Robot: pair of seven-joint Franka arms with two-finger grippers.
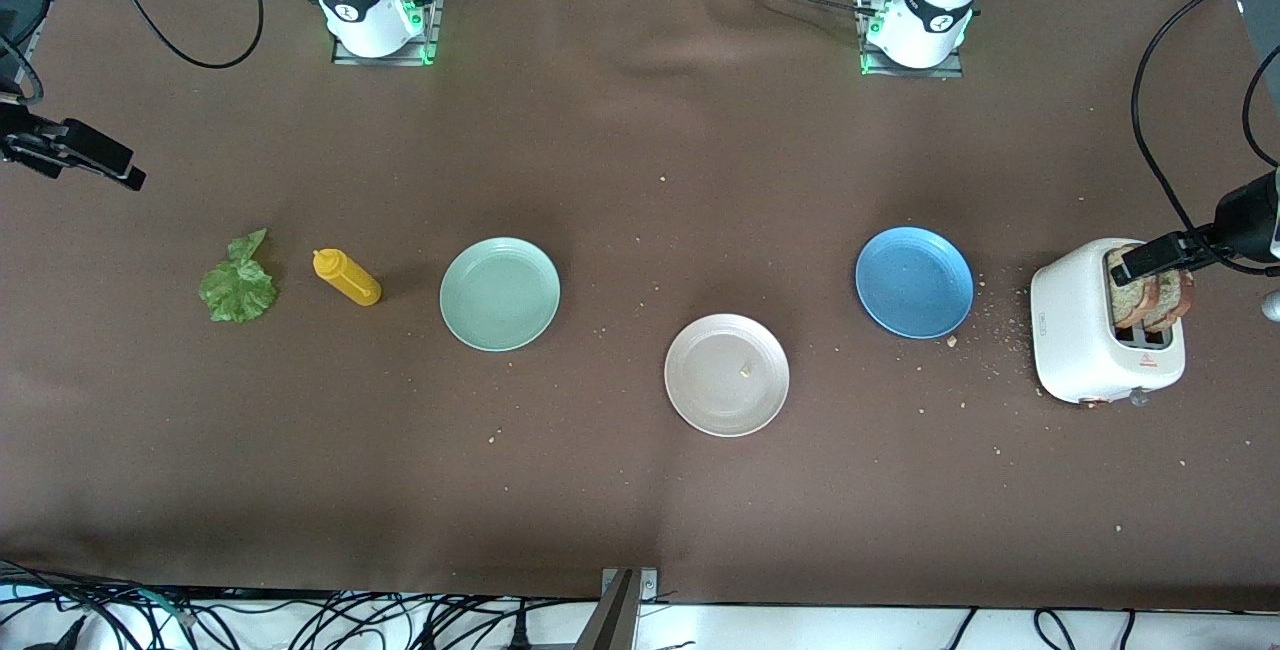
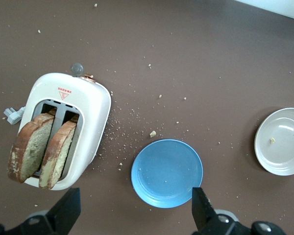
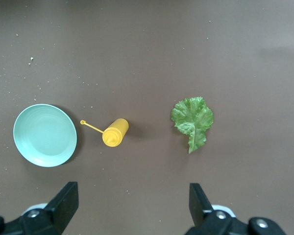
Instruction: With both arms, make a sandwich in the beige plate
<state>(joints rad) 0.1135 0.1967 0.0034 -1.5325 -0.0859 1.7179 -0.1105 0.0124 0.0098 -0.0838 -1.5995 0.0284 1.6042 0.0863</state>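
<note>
The beige plate (image 1: 727, 375) lies bare apart from a crumb, nearer the front camera than the other plates; it also shows in the left wrist view (image 2: 282, 141). Two brown bread slices (image 1: 1150, 298) (image 2: 41, 152) stand upright in the slots of a white toaster (image 1: 1105, 340) (image 2: 83, 105) at the left arm's end of the table. A green lettuce leaf (image 1: 238, 282) (image 3: 192, 120) lies flat at the right arm's end. My left gripper (image 1: 1135, 265) (image 2: 135, 213) hangs open and empty in the air by the toaster. My right gripper (image 1: 120, 168) (image 3: 132, 205) hangs open and empty over the table near the lettuce.
A mint-green plate (image 1: 500, 293) (image 3: 44, 135) and a blue plate (image 1: 914, 282) (image 2: 167, 173) flank the beige one. A yellow squeeze bottle (image 1: 347, 277) (image 3: 115, 132) stands upright between lettuce and mint plate. Crumbs dot the brown cloth around the toaster.
</note>
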